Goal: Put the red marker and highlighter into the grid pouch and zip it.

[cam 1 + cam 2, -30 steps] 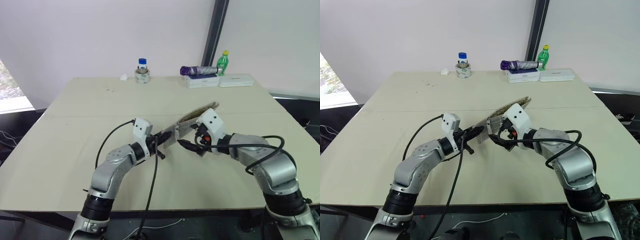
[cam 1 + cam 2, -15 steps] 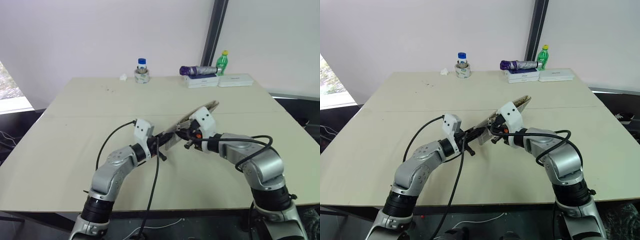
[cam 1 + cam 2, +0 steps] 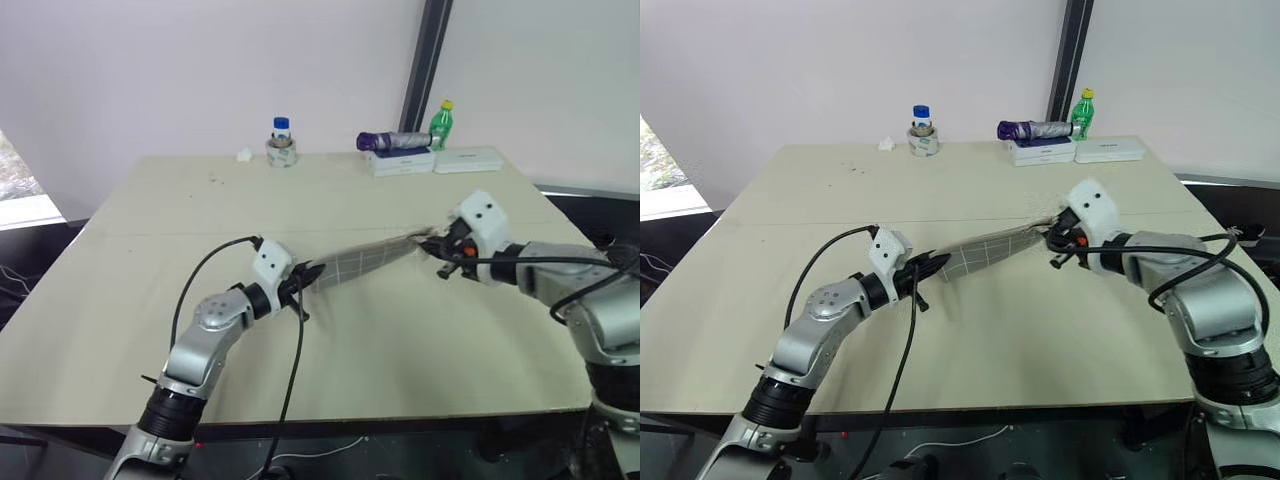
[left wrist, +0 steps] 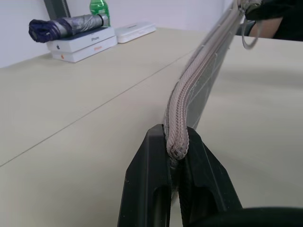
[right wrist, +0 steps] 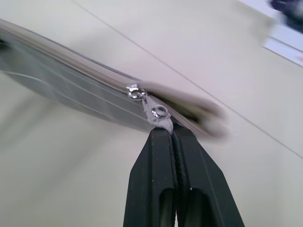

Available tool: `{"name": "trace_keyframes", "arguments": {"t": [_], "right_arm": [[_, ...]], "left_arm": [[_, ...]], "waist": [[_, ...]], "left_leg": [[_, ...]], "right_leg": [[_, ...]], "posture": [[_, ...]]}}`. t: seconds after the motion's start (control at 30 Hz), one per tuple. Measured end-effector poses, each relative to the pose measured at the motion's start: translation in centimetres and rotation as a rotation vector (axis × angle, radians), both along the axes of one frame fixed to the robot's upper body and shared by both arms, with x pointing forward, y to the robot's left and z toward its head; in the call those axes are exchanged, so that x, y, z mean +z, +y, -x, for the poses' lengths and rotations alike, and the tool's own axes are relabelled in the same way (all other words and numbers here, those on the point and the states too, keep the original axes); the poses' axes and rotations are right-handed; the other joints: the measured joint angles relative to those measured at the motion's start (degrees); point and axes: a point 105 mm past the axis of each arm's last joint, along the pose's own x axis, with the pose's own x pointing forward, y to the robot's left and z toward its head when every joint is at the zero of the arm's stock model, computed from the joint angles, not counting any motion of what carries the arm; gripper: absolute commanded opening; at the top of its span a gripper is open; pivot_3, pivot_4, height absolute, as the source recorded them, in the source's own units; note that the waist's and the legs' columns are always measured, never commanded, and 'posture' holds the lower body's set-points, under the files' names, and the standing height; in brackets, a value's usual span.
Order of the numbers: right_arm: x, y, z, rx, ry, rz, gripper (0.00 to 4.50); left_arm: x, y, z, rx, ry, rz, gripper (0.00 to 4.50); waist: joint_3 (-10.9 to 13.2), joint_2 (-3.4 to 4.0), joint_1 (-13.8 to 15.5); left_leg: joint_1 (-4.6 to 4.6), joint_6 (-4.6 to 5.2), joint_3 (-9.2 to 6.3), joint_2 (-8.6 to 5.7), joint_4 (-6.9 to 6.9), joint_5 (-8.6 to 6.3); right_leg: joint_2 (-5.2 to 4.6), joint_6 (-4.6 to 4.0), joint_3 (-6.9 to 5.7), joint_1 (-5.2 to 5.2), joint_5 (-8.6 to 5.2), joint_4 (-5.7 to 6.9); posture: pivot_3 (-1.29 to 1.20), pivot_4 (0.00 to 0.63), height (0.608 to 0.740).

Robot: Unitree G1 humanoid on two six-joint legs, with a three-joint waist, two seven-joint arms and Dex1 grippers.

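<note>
Since a second ago the right pincer [image 3: 443, 249] has swung well out to the right, drawing the flat grey fabric grid pouch with white lines [image 3: 362, 259] from a steep tilt into a long, shallow slant above the pale beige counter [image 3: 150, 250]. At the pouch's low end, the left pincer [image 4: 177, 150] is clamped tight on the zipper edge. The pouch spans the gap between both arms, held clear of the counter. At its high end, the right pincer is pinched closed on the small metal zipper pull [image 5: 158, 113] (the zipper looks drawn closed behind it, but still gapes open beyond it). Far back stand a blue-capped jar [image 3: 281, 140], a folded purple umbrella on white boxes [image 3: 395, 141] and a green bottle [image 3: 440, 124].
</note>
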Motion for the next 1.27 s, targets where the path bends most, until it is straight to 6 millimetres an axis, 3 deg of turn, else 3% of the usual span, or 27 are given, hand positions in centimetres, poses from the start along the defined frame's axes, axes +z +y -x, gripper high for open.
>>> {"name": "trace_keyframes", "arguments": {"t": [0.23,0.3,0.43,0.57,0.6,0.77,0.97,1.13,1.27], "right_arm": [[-0.6,-1.2,-0.1,-0.009,-0.005,0.013,0.05],[-1.1,-0.8,0.2,0.020,0.003,0.017,0.62],[-2.7,0.2,1.2,0.082,0.065,0.002,2.50],[-4.0,1.7,2.3,0.155,0.100,0.036,4.50],[-4.2,1.9,2.5,0.167,0.105,0.043,4.50],[-5.4,0.8,3.9,0.193,0.154,0.108,4.50],[-5.8,-0.5,5.2,0.215,0.169,0.100,4.50],[-5.6,-2.6,3.9,0.124,0.113,0.057,4.50],[-5.6,-3.1,3.1,0.100,0.069,0.015,4.50]], "left_arm": [[-0.4,0.2,0.4,-0.016,-0.013,-0.018,0.00],[-0.7,0.5,0.6,-0.014,-0.012,-0.029,0.00],[-2.2,1.5,1.1,-0.008,0.041,-0.060,1.64],[-3.5,2.0,1.5,-0.001,0.091,-0.076,3.72],[-3.7,2.2,1.7,0.004,0.103,-0.080,4.19],[-4.8,4.4,3.1,0.026,0.206,-0.063,4.19],[-4.5,8.2,4.4,0.100,0.263,-0.011,4.19],[-3.5,11.5,3.9,0.234,0.240,0.010,4.19],[-3.2,13.1,3.5,0.304,0.225,0.024,4.19]], "waist": [[0.0,0.00,-0.1],[0.0,0.00,-0.1],[0.0,0.02,-0.1],[0.0,0.01,0.2],[0.0,0.01,0.2],[0.0,0.01,0.2],[0.0,0.02,0.2],[0.0,0.00,0.2],[0.0,0.01,0.2]], "left_leg": [[0.00,0.02,0.04,0.04,-0.01,-0.01],[0.01,0.02,0.04,0.05,-0.01,-0.01],[0.01,0.02,0.04,0.05,0.00,-0.01],[-0.01,0.02,0.01,0.05,0.01,-0.01],[-0.01,0.02,0.01,0.04,0.01,-0.02],[-0.02,0.07,0.01,0.05,-0.02,-0.05],[0.00,0.07,0.03,0.06,0.01,-0.05],[0.00,0.07,0.06,0.04,0.02,-0.06],[-0.01,0.09,0.10,0.02,-0.02,-0.07]], "right_leg": [[0.00,0.00,0.05,-0.02,0.00,0.00],[0.00,0.00,0.04,-0.01,0.00,0.00],[0.00,0.00,0.05,-0.02,0.00,0.00],[-0.02,0.00,0.04,0.00,0.00,-0.01],[-0.04,0.00,0.04,0.00,0.00,-0.01],[-0.06,-0.01,0.04,-0.03,-0.01,-0.04],[-0.10,-0.04,0.05,0.00,-0.02,-0.04],[-0.15,-0.13,0.05,0.00,-0.08,-0.08],[-0.18,-0.02,0.05,-0.03,-0.02,-0.07]], "posture": [[0.00,0.150,0.740],[0.00,0.150,0.740],[0.00,0.150,0.740],[0.00,0.150,0.740],[0.00,0.150,0.740],[0.00,0.150,0.740],[0.00,0.150,0.740],[0.00,0.150,0.740],[0.00,0.150,0.740]]}}
